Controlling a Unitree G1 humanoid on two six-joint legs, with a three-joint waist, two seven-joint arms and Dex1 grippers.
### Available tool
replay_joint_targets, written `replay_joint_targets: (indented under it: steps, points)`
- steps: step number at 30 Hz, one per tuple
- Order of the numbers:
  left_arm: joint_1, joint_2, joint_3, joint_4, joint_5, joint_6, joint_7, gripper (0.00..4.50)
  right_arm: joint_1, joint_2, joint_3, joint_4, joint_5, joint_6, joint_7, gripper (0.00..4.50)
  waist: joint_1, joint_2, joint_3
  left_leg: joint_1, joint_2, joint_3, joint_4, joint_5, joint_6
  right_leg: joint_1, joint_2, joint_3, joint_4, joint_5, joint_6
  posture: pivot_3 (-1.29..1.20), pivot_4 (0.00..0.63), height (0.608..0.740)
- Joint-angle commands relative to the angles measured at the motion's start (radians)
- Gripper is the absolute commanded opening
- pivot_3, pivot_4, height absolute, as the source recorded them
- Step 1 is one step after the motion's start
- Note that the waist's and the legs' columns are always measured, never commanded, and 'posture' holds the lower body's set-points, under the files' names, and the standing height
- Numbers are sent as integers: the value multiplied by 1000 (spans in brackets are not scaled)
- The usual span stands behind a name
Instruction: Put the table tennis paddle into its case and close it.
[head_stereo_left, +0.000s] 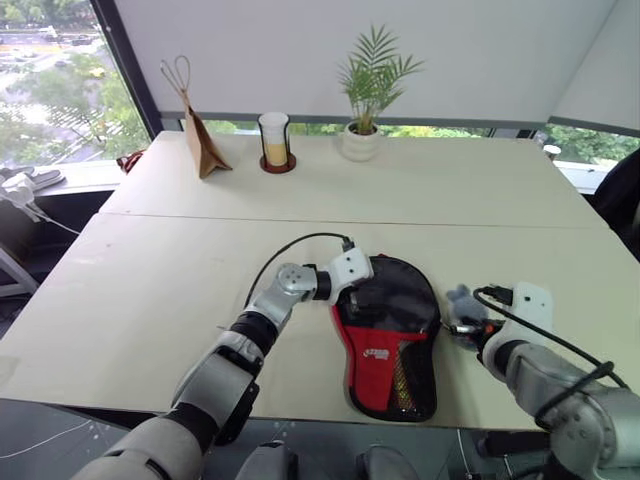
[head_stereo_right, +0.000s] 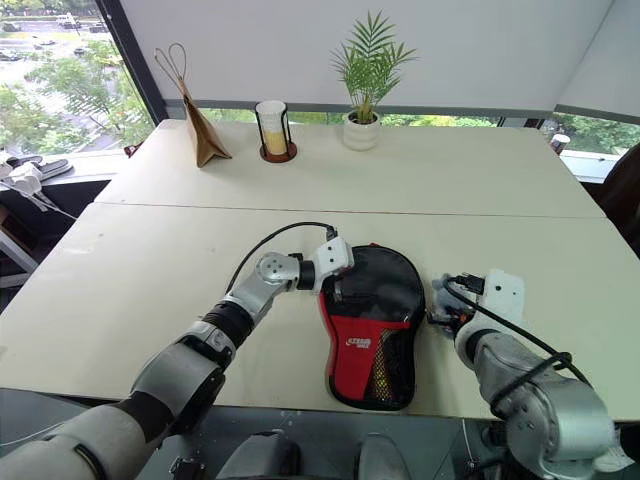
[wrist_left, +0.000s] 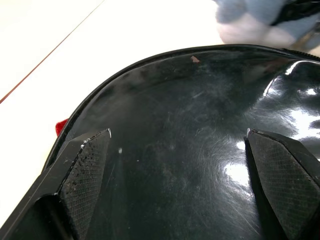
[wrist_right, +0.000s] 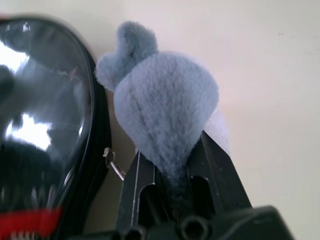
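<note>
- The left claw stands wide apart over the black paddle-shaped fabric case on the pale counter.
- The right claw is clamped on a grey-blue fluffy ball, just right of the case.

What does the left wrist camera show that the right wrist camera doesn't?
Left wrist alone: the left gripper, its fingers spread wide over the glossy black top of the case.
Right wrist alone: the right gripper shut on the grey-blue fluffy ball, and a small metal zip pull at the case edge.
Both: the case, the fluffy ball beside it, the pale table.
</note>
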Motion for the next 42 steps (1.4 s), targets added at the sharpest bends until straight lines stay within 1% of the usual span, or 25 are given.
replay_joint_targets:
  steps: [1,6,7,8,9,10,12,15,18,21,25,28,33,35,38,42]
  points:
    - [43,41,-40,95,85,46,15,4500,75,-88,-51,7,263,31,-115,20,5,0,0,0,0,-1,0,0,0,1,0,0,-1,0,0,0,150,740]
    - [42,39,-41,96,84,45,16,4500,116,-240,-84,92,713,31,-363,20,8,-1,1,-1,-1,-8,0,-2,3,4,0,0,-9,0,0,0,150,740]
    - [42,38,-41,96,84,44,17,4500,162,-388,-18,129,949,-112,-511,20,10,-1,0,-1,-1,-9,0,-2,3,5,0,0,-9,0,0,0,150,740]
    - [42,38,-41,96,84,44,17,4500,198,-515,44,153,1144,-241,-637,20,14,1,2,-2,-1,-10,0,-2,3,6,0,0,-9,0,0,0,150,740]
    - [43,38,-41,95,84,44,16,4500,233,-621,96,161,1277,-352,-723,20,19,-1,3,-4,-3,-11,0,-2,4,6,-2,1,-10,-1,1,0,150,740]
    - [44,37,-41,94,84,44,16,4500,259,-701,139,158,1346,-439,-764,20,25,1,3,-4,-4,-10,1,-3,5,7,-3,1,-10,-1,2,0,150,740]
    - [46,36,-42,92,84,44,15,4500,295,-798,197,128,1361,-560,-772,20,33,-2,4,-5,-4,-11,1,-3,5,8,-2,1,-12,-2,4,0,150,740]
    - [50,35,-42,89,83,44,11,4500,310,-895,266,103,1361,-695,-775,20,32,-2,5,-9,-4,-13,3,-3,5,8,-1,0,-16,-2,4,0,150,740]
    - [53,35,-44,86,82,41,4,4500,296,-961,316,98,1361,-777,-773,20,31,-3,5,-10,-4,-13,4,-3,5,9,0,0,-18,-2,4,0,150,740]
    - [55,35,-47,84,82,30,-9,4500,254,-986,349,130,1361,-821,-796,20,30,-4,5,-10,-4,-14,4,-3,5,9,0,0,-19,-2,4,0,150,740]
    - [52,38,-40,79,74,16,-26,4500,144,-975,394,192,1361,-832,-829,20,28,-5,6,-10,-4,-14,4,-3,5,9,-1,0,-20,-2,4,0,150,740]
    - [39,44,-36,82,75,13,-21,4500,26,-959,442,254,1361,-803,-851,20,27,-4,6,-11,-4,-14,4,-3,5,8,-1,0,-20,-2,4,0,150,740]
    - [20,58,-17,79,69,15,10,4500,-200,-886,563,371,1361,-722,-877,20,24,0,3,-15,-3,-14,4,-3,5,4,0,0,-20,-2,4,0,150,740]
    - [14,62,-3,72,56,20,14,4500,-289,-852,615,424,1360,-686,-888,20,20,-2,4,-15,-3,-14,4,-3,5,4,0,0,-20,-2,3,0,150,740]
    - [9,74,23,49,32,32,5,4500,-408,-793,664,507,1263,-620,-867,20,1,-2,5,-15,-3,-14,4,-2,5,4,-1,0,-20,-1,3,0,150,740]
    - [10,91,78,-16,-25,56,-43,4500,-527,-712,684,650,1067,-542,-777,20,-10,0,6,-17,-3,-14,3,-2,5,1,-1,0,-20,-1,3,0,150,740]
